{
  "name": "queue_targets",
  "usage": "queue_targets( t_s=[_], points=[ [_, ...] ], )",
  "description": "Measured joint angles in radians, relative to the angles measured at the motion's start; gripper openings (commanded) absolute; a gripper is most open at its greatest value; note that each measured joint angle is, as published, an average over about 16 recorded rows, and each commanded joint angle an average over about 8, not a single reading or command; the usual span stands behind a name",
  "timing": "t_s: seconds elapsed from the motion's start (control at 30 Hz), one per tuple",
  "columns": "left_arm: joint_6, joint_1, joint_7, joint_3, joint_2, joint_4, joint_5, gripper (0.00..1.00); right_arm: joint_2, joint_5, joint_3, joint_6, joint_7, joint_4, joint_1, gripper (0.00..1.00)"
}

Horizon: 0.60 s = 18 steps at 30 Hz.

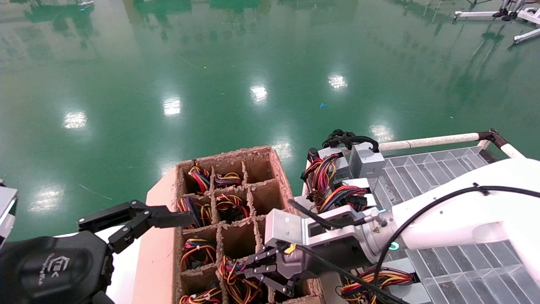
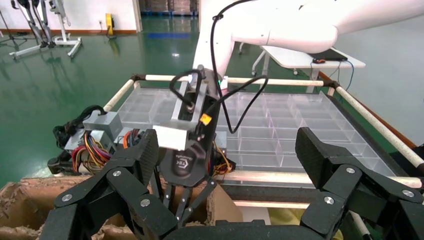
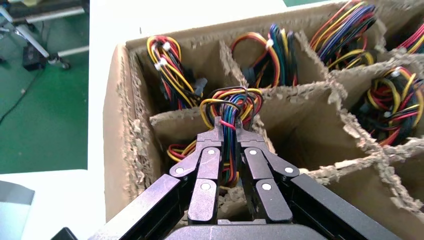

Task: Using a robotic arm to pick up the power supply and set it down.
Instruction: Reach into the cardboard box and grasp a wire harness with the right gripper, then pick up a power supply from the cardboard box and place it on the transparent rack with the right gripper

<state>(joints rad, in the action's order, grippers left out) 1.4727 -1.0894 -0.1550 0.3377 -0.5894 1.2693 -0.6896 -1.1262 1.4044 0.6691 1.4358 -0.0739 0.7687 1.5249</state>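
Observation:
My right gripper (image 3: 227, 125) reaches down into a near cell of the brown divided carton (image 1: 160, 236). It is shut on the red, yellow, blue and black wire bundle (image 3: 231, 105) of a power supply whose grey body is hidden inside the cell. In the head view the right gripper (image 1: 253, 270) sits at the carton's near right corner among the wires (image 1: 234, 276). My left gripper (image 1: 139, 219) hangs open at the carton's left side, holding nothing, and in its own wrist view the left gripper (image 2: 227, 155) has its pads far apart.
Several other carton cells hold wire bundles (image 1: 200, 177); some are empty. Right of the carton, power supplies with coloured wires (image 1: 337, 185) and a grey box with a black cable (image 1: 366, 160) rest on a clear divided tray (image 1: 434, 173) framed by white rails (image 1: 430, 141). Green floor lies beyond.

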Motion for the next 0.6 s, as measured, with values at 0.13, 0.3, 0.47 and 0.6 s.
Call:
queue_targets(
  t_s=[0.13,0.3,0.47,0.6],
  points=[
    [0.000,0.000,0.000,0.000,0.000,0.000,0.000,1.00,0.033,-0.048,-0.033,0.000,-0.023,0.054,-0.008,0.00],
    [0.000,0.000,0.000,0.000,0.000,0.000,0.000,1.00,0.083,-0.120,-0.087,-0.010,-0.051,0.129,-0.018,0.00],
    [0.000,0.000,0.000,0.000,0.000,0.000,0.000,1.00,0.133,-0.193,-0.149,-0.034,-0.068,0.199,-0.021,0.00],
    [0.000,0.000,0.000,0.000,0.000,0.000,0.000,1.00,0.170,-0.238,-0.198,-0.055,-0.065,0.229,-0.008,0.00]
  ],
)
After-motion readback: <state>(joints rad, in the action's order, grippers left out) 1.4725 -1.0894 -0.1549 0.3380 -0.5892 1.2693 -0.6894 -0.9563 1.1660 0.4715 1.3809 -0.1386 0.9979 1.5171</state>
